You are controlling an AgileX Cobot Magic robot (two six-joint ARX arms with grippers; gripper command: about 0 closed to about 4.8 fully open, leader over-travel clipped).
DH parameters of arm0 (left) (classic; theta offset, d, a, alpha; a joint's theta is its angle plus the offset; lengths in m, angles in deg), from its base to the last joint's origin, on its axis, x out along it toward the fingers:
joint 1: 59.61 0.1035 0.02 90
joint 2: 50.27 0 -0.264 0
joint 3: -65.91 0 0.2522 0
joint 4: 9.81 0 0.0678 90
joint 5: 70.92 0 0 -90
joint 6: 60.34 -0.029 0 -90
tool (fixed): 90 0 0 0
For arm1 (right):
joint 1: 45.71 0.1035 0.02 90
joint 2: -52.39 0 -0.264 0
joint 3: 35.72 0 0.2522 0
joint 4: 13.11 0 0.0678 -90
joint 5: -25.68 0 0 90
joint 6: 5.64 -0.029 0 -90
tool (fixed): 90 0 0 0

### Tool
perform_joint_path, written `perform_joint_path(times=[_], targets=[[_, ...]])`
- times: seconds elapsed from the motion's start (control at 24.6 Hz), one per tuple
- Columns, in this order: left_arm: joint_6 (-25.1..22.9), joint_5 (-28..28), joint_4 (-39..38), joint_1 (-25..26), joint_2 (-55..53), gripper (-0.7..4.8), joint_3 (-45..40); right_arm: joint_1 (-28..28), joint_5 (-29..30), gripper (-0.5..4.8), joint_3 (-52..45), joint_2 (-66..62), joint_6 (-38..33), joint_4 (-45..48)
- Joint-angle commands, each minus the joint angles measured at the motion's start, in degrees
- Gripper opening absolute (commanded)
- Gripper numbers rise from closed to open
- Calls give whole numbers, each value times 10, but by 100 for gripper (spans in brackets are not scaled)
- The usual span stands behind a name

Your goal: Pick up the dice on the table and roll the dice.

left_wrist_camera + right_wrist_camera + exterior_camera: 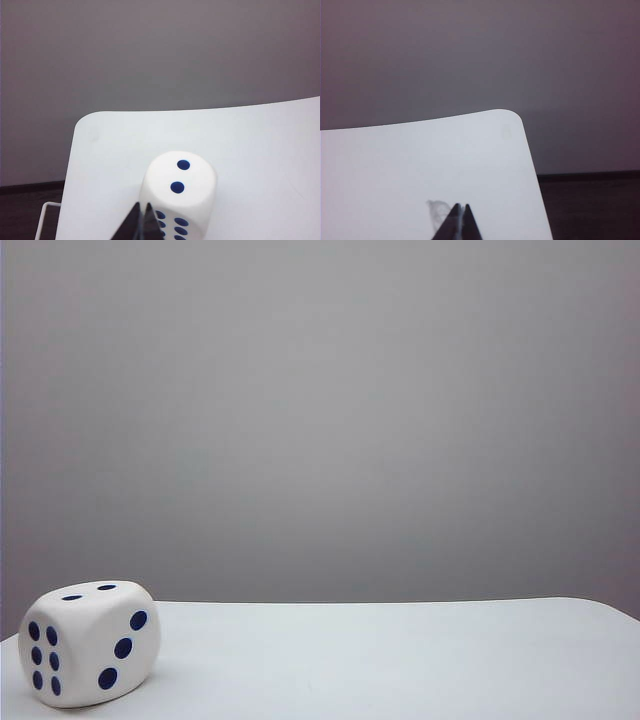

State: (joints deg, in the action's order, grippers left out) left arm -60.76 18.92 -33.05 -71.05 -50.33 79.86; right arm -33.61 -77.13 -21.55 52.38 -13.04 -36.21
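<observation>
You see dice resting at table's near-left corner (two pips up). Left gripper tips pressed together, empty, just before dice. Right gripper likewise closed, empty, over bare table.

One dice sits on one desk. Its faces show two, three and six pips. Two grippers appear, left and right, each with two jaws.

Left gripper, dark tapered fingers; right gripper, same black pointed fingers
</observation>
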Motion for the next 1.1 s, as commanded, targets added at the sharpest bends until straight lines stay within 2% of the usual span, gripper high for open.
perform_joint_path(times=[0.04, 0.33, 0.45, 0.49, 0.53, 0.61, 0.65, 0.77, 0.85, 0.94, 1.1], targets=[[0, 2, -3, 0, 0, -5, 2, 0, -3, -5, -3, 0, 2, 5], [7, 2, -3, 0, 0, -6, 2, 0, -2, -5, -3, 0, 2, 6], [66, 5, 11, 0, 0, -6, 6, 1, 21, -5, -3, 0, 0, 25], [80, 12, 23, 0, 0, -6, 9, 1, 37, -5, -3, 0, -1, 47], [84, 33, 63, 0, 0, -6, 13, 2, 62, -5, -3, 0, -1, 102], [92, 38, 109, 0, -2, -6, 33, 4, 80, -5, -2, 0, -2, 220], [107, 34, 106, 2, -3, -6, 53, 4, 77, -6, 7, -2, -10, 258], [116, 1, 53, 1, -19, -6, 105, 4, 61, -5, 56, -31, -36, 240], [113, -23, 25, 1, -54, -6, 144, 4, 71, -5, 103, -99, -36, 242], [92, -48, 2, 1, -103, -6, 184, 4, 96, -5, 155, -184, -36, 243], [68, -44, -65, 0, -202, -6, 269, 4, 188, -5, 266, -360, -35, 250]])
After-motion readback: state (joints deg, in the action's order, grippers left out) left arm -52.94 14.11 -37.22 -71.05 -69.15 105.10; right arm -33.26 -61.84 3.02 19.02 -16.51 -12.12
